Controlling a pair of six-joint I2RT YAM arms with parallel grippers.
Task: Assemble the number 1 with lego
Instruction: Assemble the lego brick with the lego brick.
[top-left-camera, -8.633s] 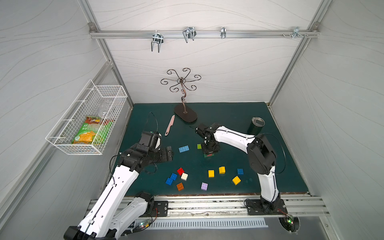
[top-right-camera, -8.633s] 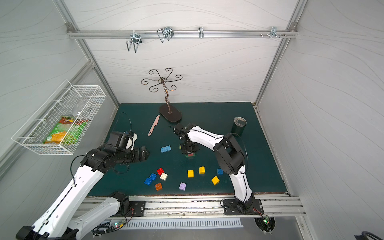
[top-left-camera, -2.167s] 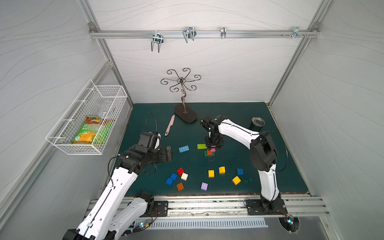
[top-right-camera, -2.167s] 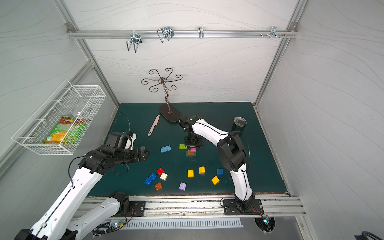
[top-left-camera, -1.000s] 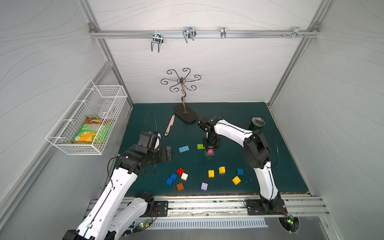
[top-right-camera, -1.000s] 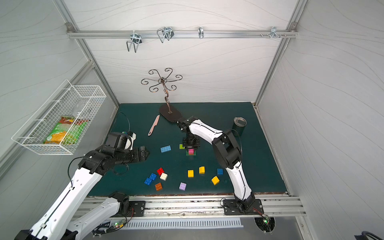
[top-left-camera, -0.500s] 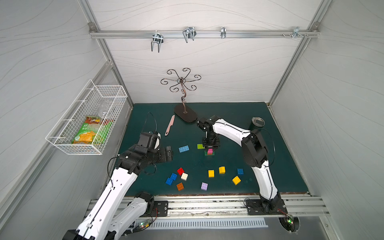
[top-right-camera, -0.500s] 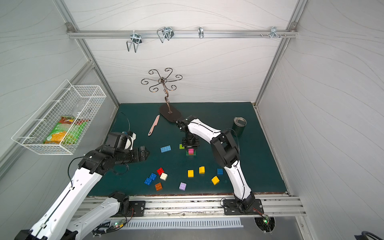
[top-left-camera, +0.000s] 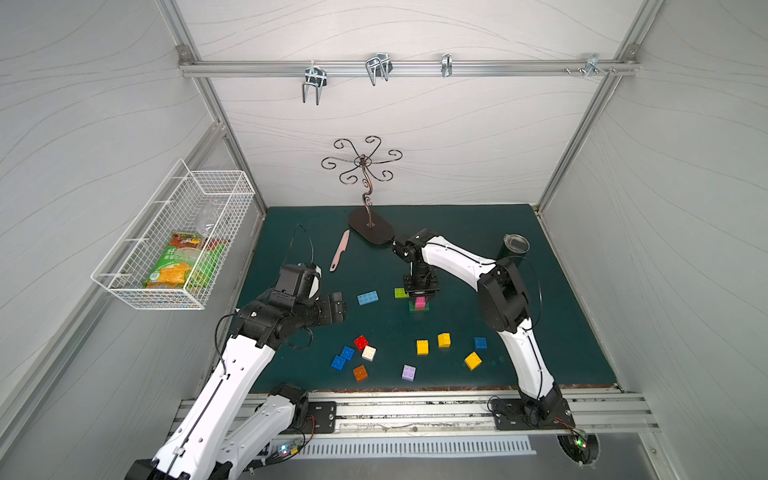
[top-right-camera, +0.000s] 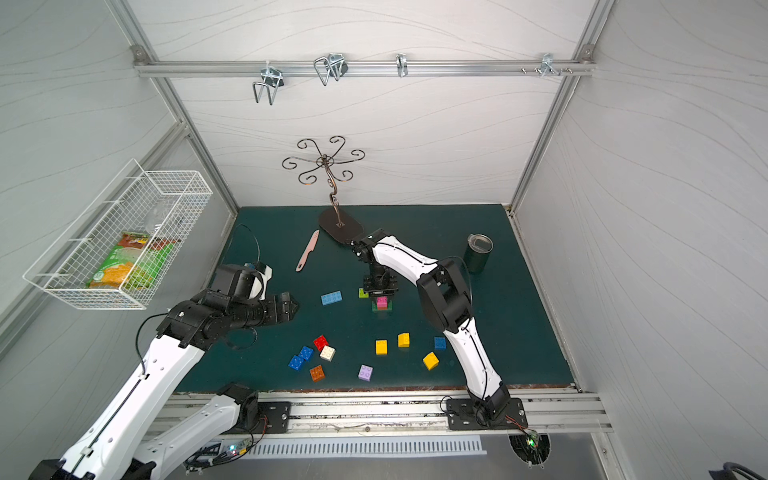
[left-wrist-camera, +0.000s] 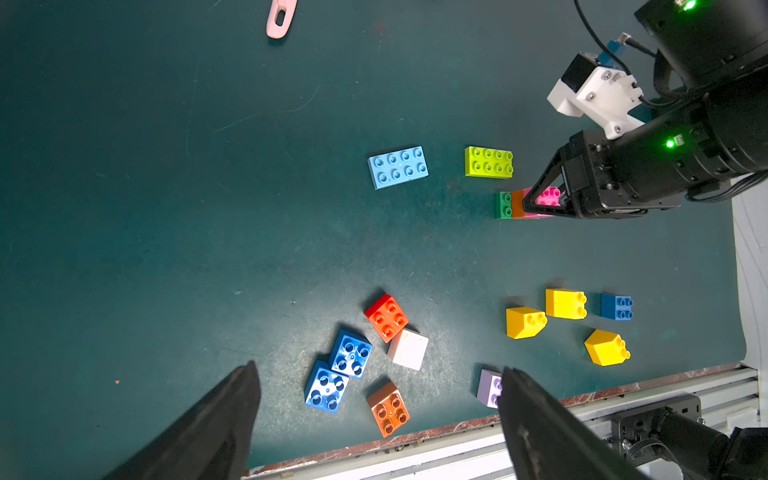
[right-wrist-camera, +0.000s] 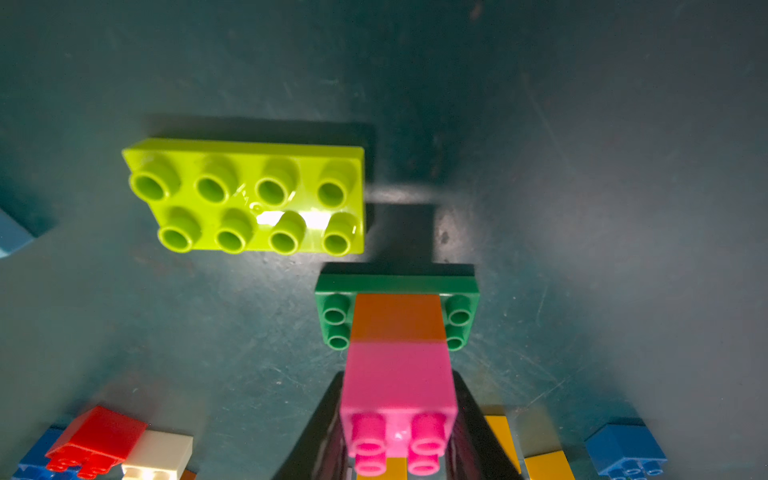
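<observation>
Counter (top-left-camera: 540, 332): dark green. The build stands near its middle and the spare lego lies toward the front edge.
Left gripper (top-right-camera: 291, 309): jaws spread wide and holding nothing, hanging over the left part of the counter, well apart from the build. It sits as it did a second ago.
Right gripper (top-left-camera: 420, 294): pointing straight down over the build, clamped on the pink brick, one finger on either side.
Stack (top-right-camera: 382, 305): dark-green brick (right-wrist-camera: 334, 316) flat as the foot, orange brick (right-wrist-camera: 397, 318) centred on it, pink brick (right-wrist-camera: 397, 382) on top with its studs up.
Lime brick (right-wrist-camera: 249, 195): flat on the counter just beside the stack, not touching it.
Light-blue brick (top-left-camera: 368, 298): flat, further to the left.
Loose squares (top-left-camera: 422, 347): yellow, blue, red, white, orange and lilac, scattered and apart from the build.
Change: a couple of seconds ago the pink brick hung in the right gripper slightly off the stack — now it sits squarely on the orange brick.
Meaning: the upright of the 1 has likely gained a course — letting go looks like the next step, then fetching another square.
</observation>
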